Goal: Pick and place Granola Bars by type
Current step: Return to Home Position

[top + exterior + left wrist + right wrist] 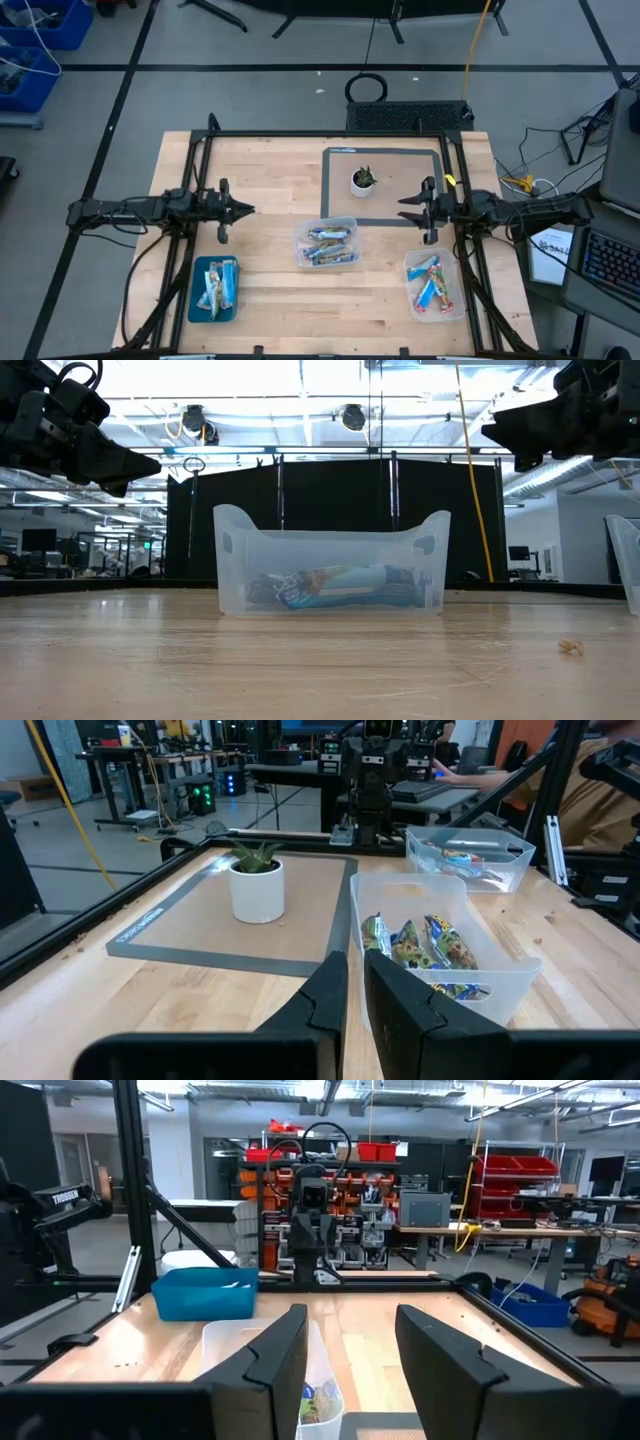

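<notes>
Granola bars lie in three containers. Blue-white-green patterned bars (328, 245) fill the middle clear tub (300, 232), also seen in the left wrist view (430, 945) and the low view (340, 587). Blue and red bars (432, 283) lie in the right clear tub (461, 300). Light-blue and white bars (217, 285) rest on the blue tray (196, 300). My left gripper (250, 209) hovers shut, left of the middle tub, holding nothing. My right gripper (403, 207) hovers open, right of the plant pot, also empty. Both hang well above the table in the low view.
A small white pot with a green plant (363, 181) stands on a grey-framed mat (385, 152) at the table's far middle. Black frame rails (300, 134) run along the far edge and both sides. Bare wood shows at the near middle (330, 310).
</notes>
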